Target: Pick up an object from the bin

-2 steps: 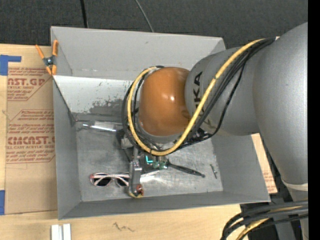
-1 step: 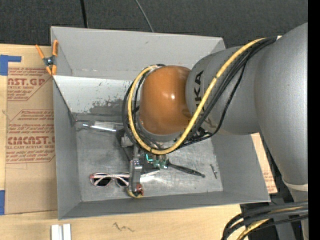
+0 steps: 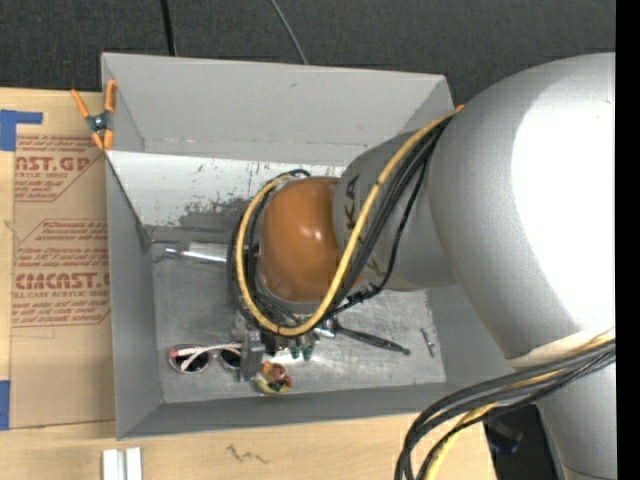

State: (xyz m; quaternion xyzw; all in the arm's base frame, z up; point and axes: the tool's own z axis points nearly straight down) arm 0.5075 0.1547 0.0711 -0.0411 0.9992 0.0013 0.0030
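Judging the grasp, you should centre the gripper (image 3: 262, 354) on the small orange thing (image 3: 272, 376) seemingly right beneath the jaws, clear of the pink sunglasses (image 3: 200, 357) just left of them; jaw gap: cannot tell.

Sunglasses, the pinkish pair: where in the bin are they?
In the camera view, the sunglasses lie on the bin floor near its lower left corner, just left of the gripper and a small orange-yellow thing.
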